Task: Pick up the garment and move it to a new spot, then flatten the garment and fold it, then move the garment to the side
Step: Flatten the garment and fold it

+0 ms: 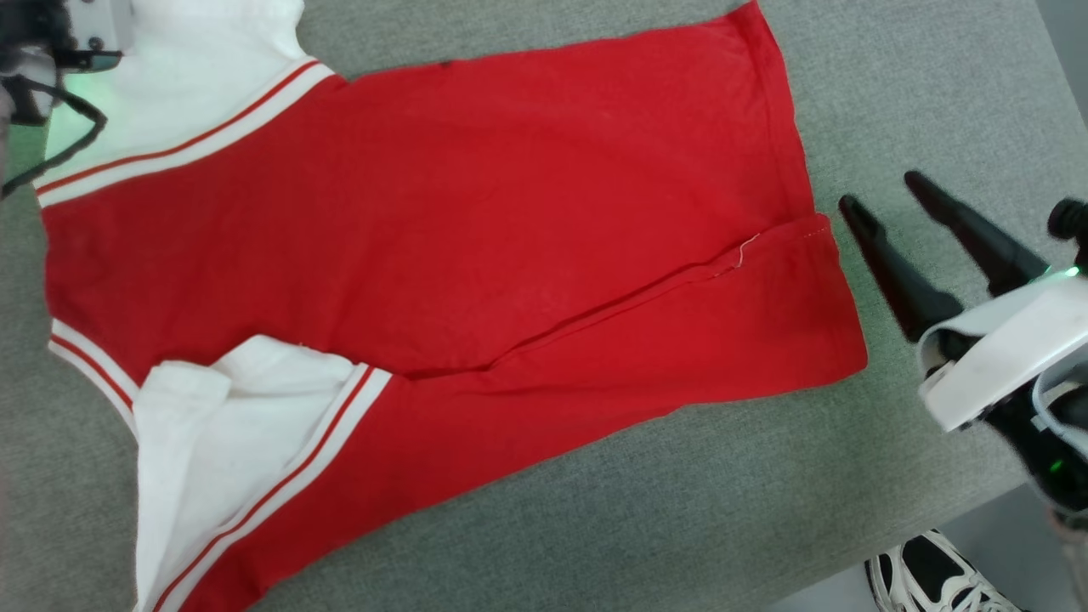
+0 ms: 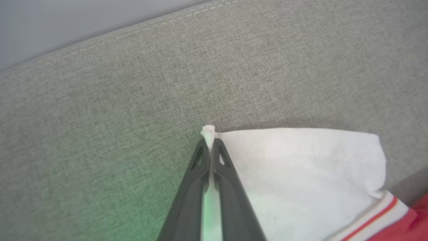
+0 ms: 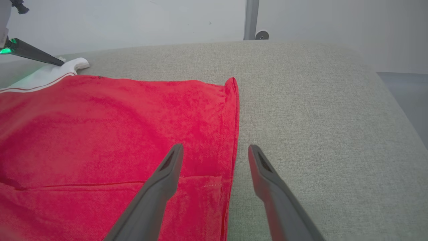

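Though one side folds over, the red garment (image 1: 476, 212) lies spread flat.

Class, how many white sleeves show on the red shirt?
2. The upper sleeve is at the head view's top left, pinched by the left end effector; the lower sleeve is at bottom left.

The garment (image 1: 476, 212) is spread across the bench (image 1: 892, 85), sleeves left, hem right. The far sleeve's tip is pinched in the left end effector (image 2: 210, 144); the right end effector (image 1: 880, 191) is held just right of the hem, apart.
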